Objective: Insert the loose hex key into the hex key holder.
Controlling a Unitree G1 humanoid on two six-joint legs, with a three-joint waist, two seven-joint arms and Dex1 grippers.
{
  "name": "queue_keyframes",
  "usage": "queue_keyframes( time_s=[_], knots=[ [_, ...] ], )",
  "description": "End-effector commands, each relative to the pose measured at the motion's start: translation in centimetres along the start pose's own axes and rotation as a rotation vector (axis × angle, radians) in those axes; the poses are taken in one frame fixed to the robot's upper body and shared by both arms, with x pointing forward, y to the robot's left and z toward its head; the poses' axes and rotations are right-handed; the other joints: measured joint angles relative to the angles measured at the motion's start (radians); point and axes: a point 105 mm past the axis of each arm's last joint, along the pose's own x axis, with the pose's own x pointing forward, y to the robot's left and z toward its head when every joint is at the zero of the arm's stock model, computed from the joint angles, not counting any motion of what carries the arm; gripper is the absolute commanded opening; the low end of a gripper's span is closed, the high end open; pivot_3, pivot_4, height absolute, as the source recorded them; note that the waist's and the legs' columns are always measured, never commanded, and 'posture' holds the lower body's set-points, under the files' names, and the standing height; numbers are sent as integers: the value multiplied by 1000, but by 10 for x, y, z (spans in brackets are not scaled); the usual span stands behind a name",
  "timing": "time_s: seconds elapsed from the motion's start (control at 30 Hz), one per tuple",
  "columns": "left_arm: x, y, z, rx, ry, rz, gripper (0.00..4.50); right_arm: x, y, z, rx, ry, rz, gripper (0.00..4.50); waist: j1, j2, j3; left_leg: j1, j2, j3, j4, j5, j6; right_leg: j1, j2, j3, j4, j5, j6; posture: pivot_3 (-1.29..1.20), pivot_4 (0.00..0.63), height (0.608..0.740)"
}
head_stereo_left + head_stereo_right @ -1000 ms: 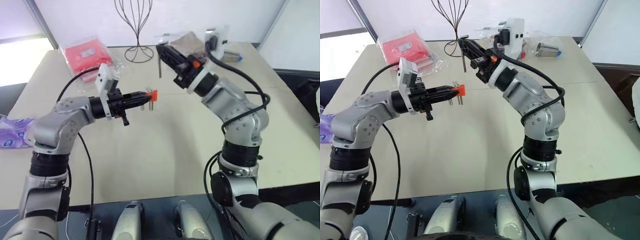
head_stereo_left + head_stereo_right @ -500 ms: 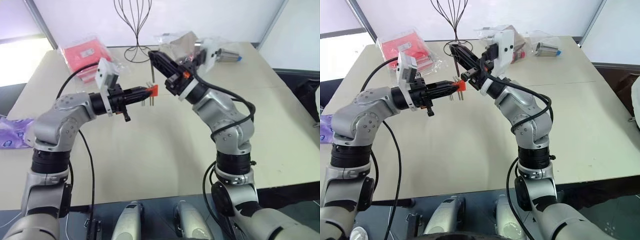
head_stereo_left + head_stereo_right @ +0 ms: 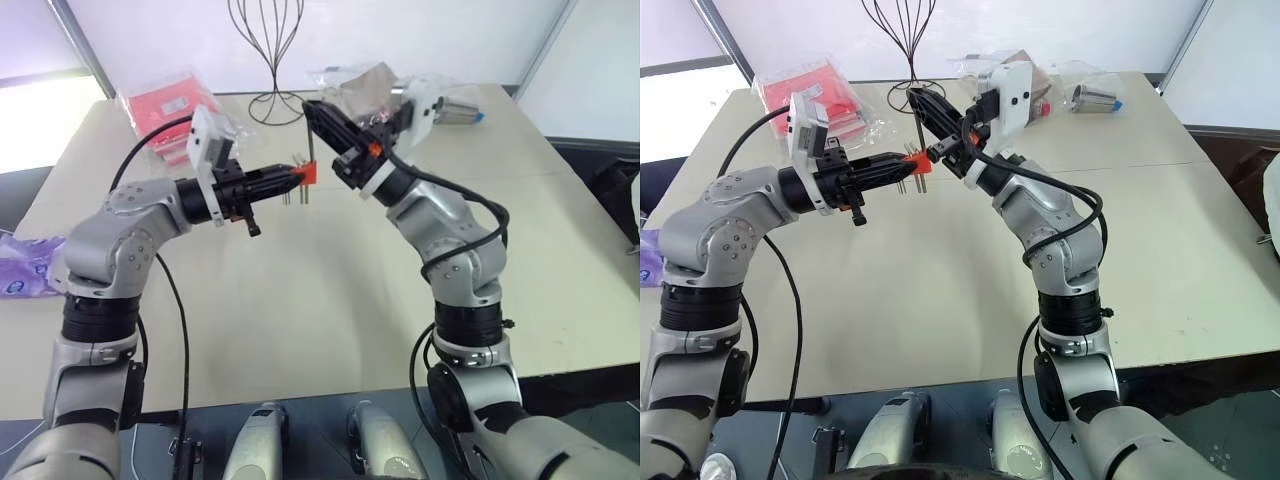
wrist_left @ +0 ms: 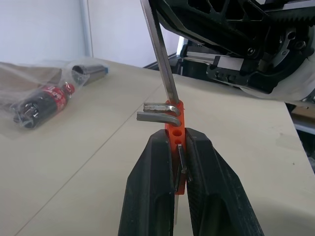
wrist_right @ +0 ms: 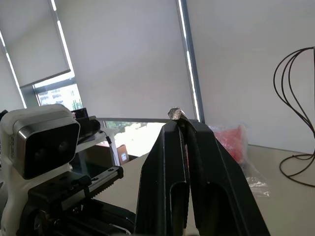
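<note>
1. Both jaws are clamped: my left gripper [image 4: 178,162] pinches the holder [image 4: 176,123], my right gripper [image 5: 183,129] pinches the key [image 4: 160,54].
2. I hold the holder level above the table [image 3: 330,300] so its holes face the key.
3. The key's long leg hangs beside the holder's far end, touching it; I judge it is lining up.

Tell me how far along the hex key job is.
Done: the left gripper holds the orange-red plastic hex key holder aloft; the right gripper grips the thin dark grey L-shaped hex key. In hand: the key's tip meets the holder's far end. Left: seating it fully, then releasing.
</note>
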Motion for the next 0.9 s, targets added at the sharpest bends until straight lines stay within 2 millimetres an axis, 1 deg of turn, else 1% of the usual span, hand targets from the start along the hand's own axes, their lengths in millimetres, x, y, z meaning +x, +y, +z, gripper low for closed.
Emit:
queue_keyframes(
  time_s=[0.03, 0.37, 0.6, 0.9],
  knots=[
    [-2, 0, 14, 36, -44, -4, 0, 2, 0, 17, -42, -56, 5, 65, 0, 0, 0, 0, 0, 0, 0, 0, 0, 0, 0, 0, 0, 0, 0, 0, 150, 740],
    [-2, 4, 21, 21, -85, 20, 0, 3, 3, 19, -48, -60, 21, 65, 0, 0, 0, 0, 0, 0, 0, 0, 0, 0, 0, 0, 0, 0, 0, 0, 150, 740],
    [-1, 6, 20, 19, -88, 29, 0, 4, 7, 24, -49, -75, 34, 65, 0, 0, 0, 0, 0, 0, -1, 0, 0, 0, 0, 0, 0, 0, 0, 0, 150, 740],
    [0, 7, 22, 22, -96, 37, 0, 5, 8, 25, -46, -74, 40, 65, 0, 0, 0, 0, 0, 0, -1, 0, 0, 0, 0, 0, 0, 0, 0, 0, 150, 740]
  ],
)
